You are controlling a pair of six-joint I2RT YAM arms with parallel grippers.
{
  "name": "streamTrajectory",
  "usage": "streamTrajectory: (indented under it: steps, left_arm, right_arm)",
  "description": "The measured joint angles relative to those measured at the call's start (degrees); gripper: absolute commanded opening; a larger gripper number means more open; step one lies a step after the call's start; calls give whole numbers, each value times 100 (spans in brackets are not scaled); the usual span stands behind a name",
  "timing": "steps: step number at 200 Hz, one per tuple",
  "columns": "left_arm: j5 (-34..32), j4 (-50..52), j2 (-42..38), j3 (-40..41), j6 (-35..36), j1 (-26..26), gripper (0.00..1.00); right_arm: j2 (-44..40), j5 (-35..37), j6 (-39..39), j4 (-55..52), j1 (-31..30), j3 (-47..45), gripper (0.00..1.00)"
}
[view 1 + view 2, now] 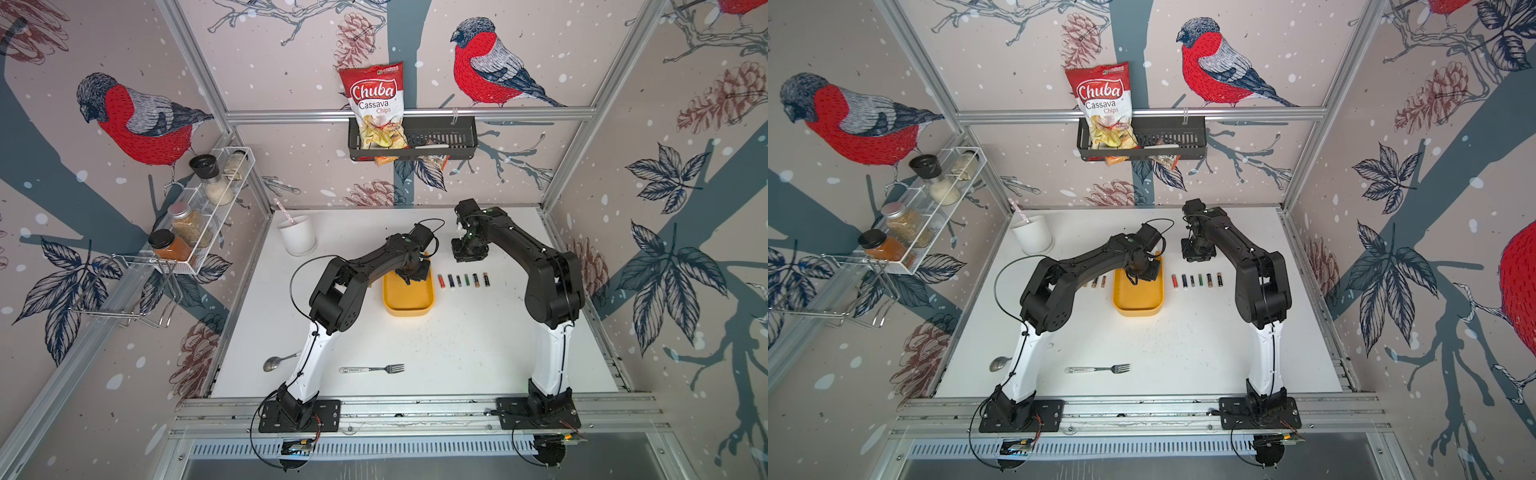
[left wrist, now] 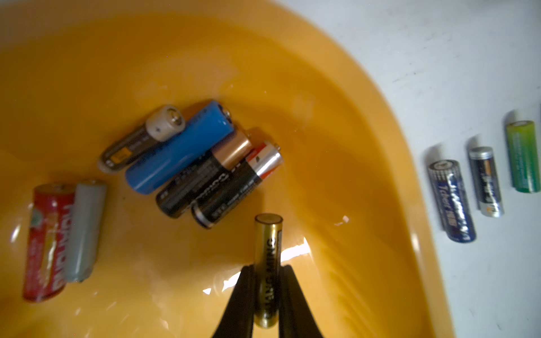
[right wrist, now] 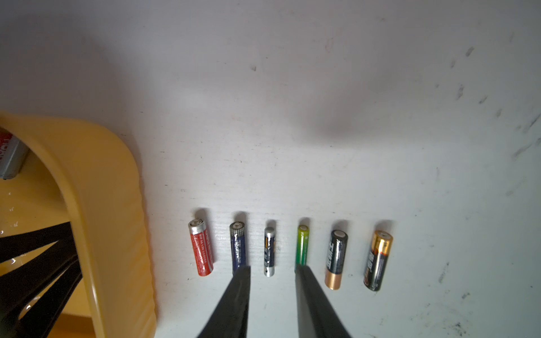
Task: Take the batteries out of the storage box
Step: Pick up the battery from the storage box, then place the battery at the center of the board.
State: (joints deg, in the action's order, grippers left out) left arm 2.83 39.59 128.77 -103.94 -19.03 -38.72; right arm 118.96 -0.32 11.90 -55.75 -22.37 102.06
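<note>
The yellow storage box (image 1: pixel 409 301) lies mid-table. My left gripper (image 2: pixel 267 267) is down inside it, shut on a gold-and-black battery (image 2: pixel 268 243) that sticks out past the fingertips. Several more batteries (image 2: pixel 190 164) lie bunched on the box floor, and a red and a grey one (image 2: pixel 58 240) lie side by side apart from them. To the right of the box, several batteries (image 1: pixel 463 280) lie in a row on the table. My right gripper (image 3: pixel 272 267) hovers open over that row with nothing between its fingers. More batteries (image 1: pixel 1098 282) lie left of the box.
A white cup (image 1: pixel 297 239) stands at the back left. A fork (image 1: pixel 374 368) and a spoon (image 1: pixel 274 362) lie near the front edge. A spice rack (image 1: pixel 199 216) hangs on the left wall, and a black basket (image 1: pixel 440 137) with a chips bag on the back wall.
</note>
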Motion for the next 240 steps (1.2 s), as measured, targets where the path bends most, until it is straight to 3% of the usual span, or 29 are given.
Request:
streamTrajectory:
  steps: [106, 240]
  left_arm:
    - [11, -70, -1132, 793, 98, 503, 18]
    - [-153, -149, -2358, 2035, 579, 2288, 18]
  right_arm:
    - [164, -2, 2, -7, -87, 306, 33]
    - [382, 2, 4, -175, -219, 686, 33]
